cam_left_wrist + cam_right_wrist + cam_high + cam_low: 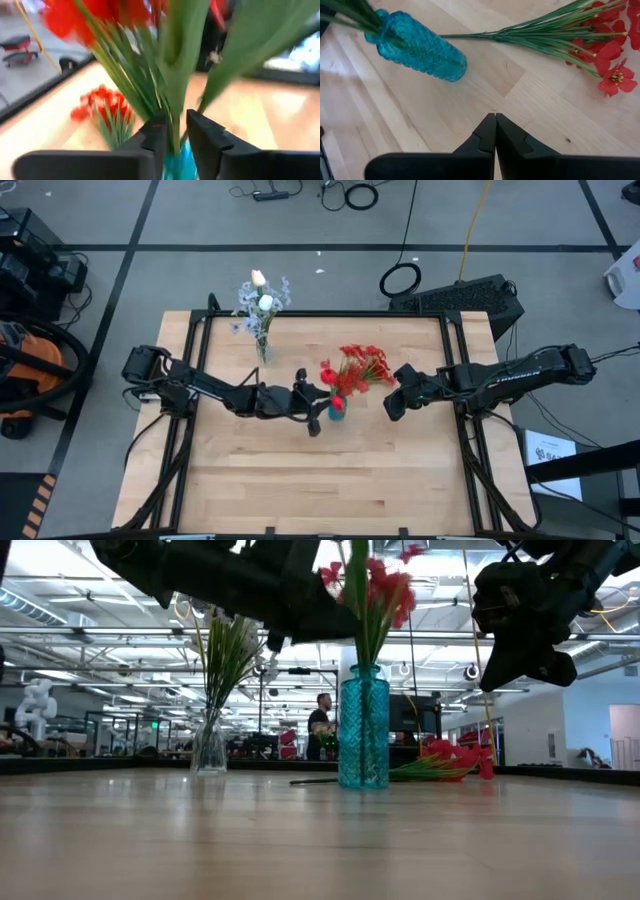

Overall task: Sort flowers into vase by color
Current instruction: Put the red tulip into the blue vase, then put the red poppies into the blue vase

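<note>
A teal glass vase (337,410) (363,730) stands at the table's middle with red flowers (378,585) upright in it. More red flowers (362,366) (590,40) lie flat on the table just beyond the vase. A clear vase (263,345) (208,745) near the far edge holds white rosebuds and bluish sprigs. My left gripper (318,402) (175,142) is above the teal vase's mouth, opening around a green stem. My right gripper (392,405) (495,125) hovers shut, right of the teal vase and above the table, holding nothing. My left gripper is letting go of a red flower's green stem (174,125) between its two fingers, just above the mouth of the teal vase (177,167). The fingers come level from the table's left, across the stem. The stem stands upright, bloom above the fingers and lower end down in the vase.
The table has a black frame along its edges (330,315). Bare wood lies across the near half (320,480). The lying red flowers fill the space between the teal vase and my right gripper's far side. In the low view a person (320,725) stands far behind the table.
</note>
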